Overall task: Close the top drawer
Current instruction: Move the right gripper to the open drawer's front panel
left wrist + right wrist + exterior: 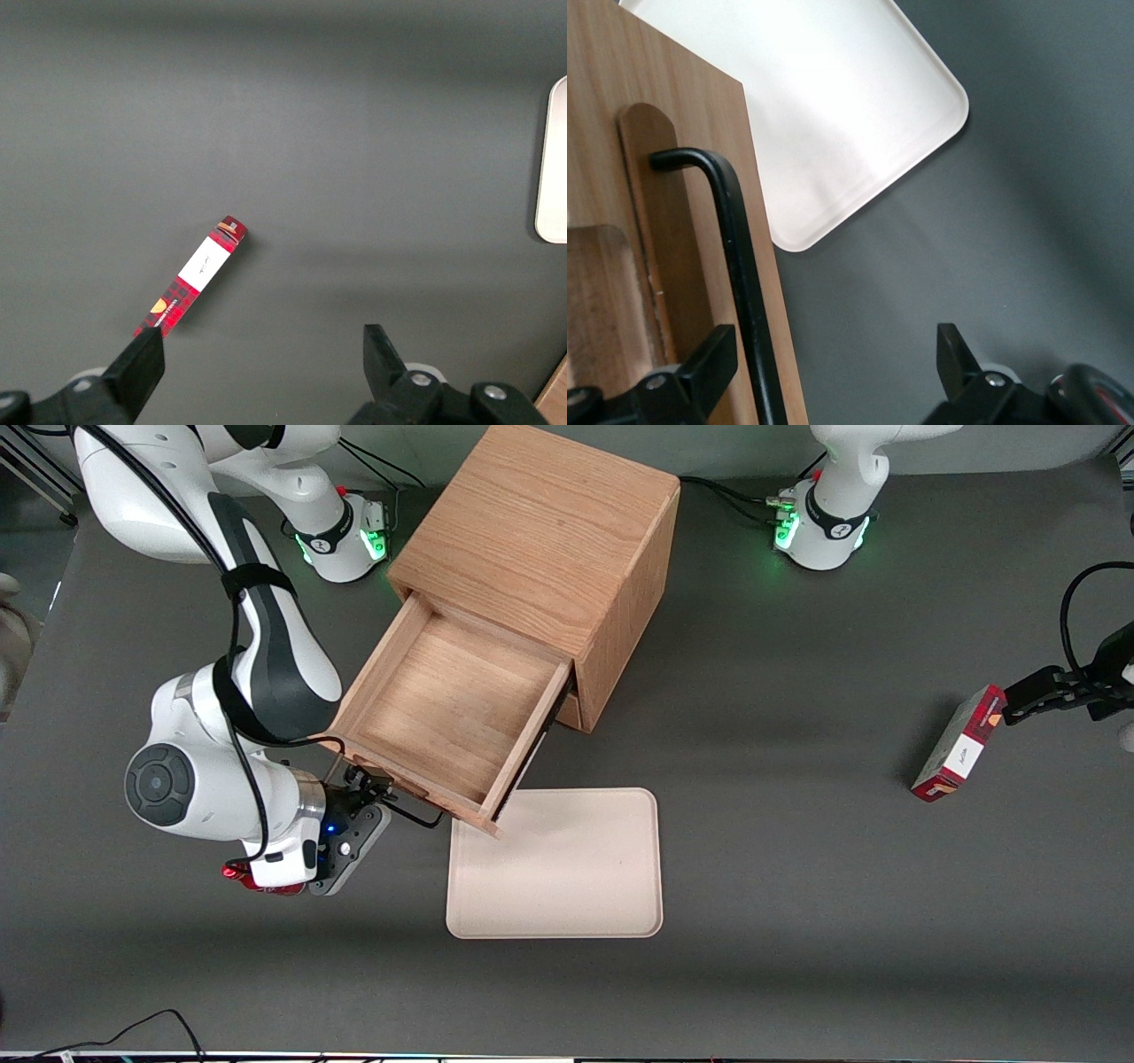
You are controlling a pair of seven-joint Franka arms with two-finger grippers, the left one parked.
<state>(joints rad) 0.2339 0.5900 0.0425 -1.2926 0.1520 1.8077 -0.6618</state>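
The top drawer (452, 708) stands pulled far out of the light oak cabinet (540, 540), its shallow wooden tray bare inside. My right gripper (372, 784) sits at the drawer's front panel, at the corner toward the working arm's end. In the right wrist view the drawer's front panel (700, 115) and its black wire handle (735, 257) show close up. The gripper (837, 345) is open. The handle bar runs between the fingers, close to one finger (718, 350), and neither finger touches it.
A cream tray (558, 864) lies flat on the grey table just in front of the open drawer, also seen as the cream tray (833, 106). A red box (961, 744) lies toward the parked arm's end of the table, seen too as the red box (190, 279).
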